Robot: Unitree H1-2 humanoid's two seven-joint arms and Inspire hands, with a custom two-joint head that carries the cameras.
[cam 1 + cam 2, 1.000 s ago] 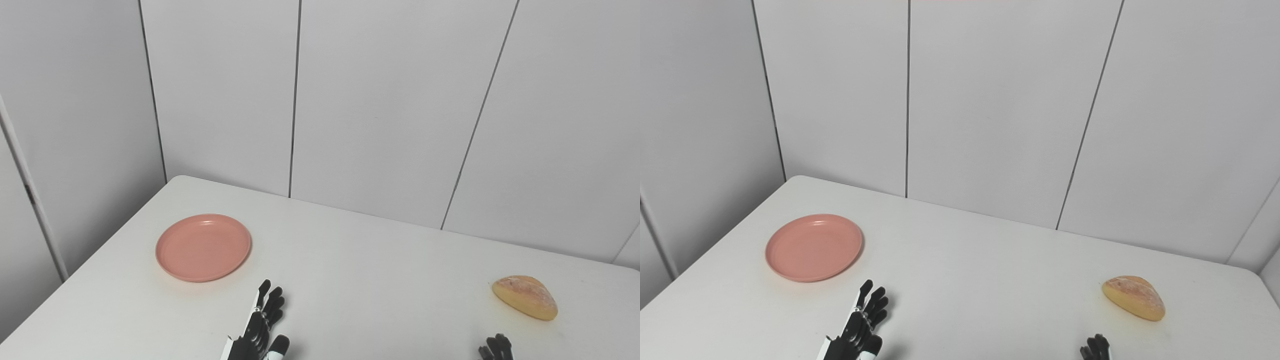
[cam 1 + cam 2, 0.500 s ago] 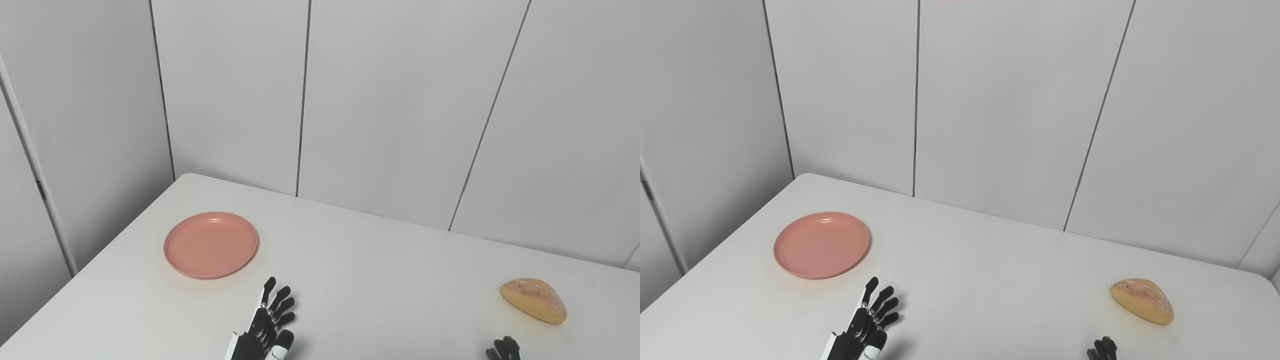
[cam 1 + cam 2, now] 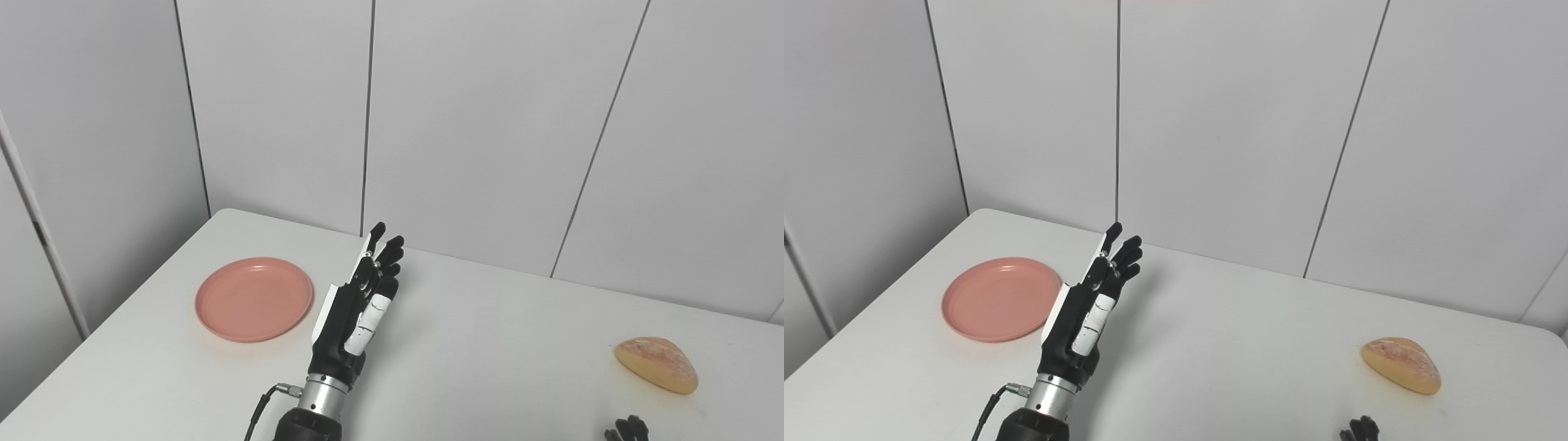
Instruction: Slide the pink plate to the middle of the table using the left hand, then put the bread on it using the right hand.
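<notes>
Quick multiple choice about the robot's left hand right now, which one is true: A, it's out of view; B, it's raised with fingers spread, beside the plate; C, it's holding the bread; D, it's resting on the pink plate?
B: the left hand is up, fingers apart and empty, just right of the pink plate, far from the bread.

Bright, even, diffuse light; focus is sharp throughout. The black robotic left hand [image 3: 355, 306] casts a faint shadow toward four o'clock.
</notes>
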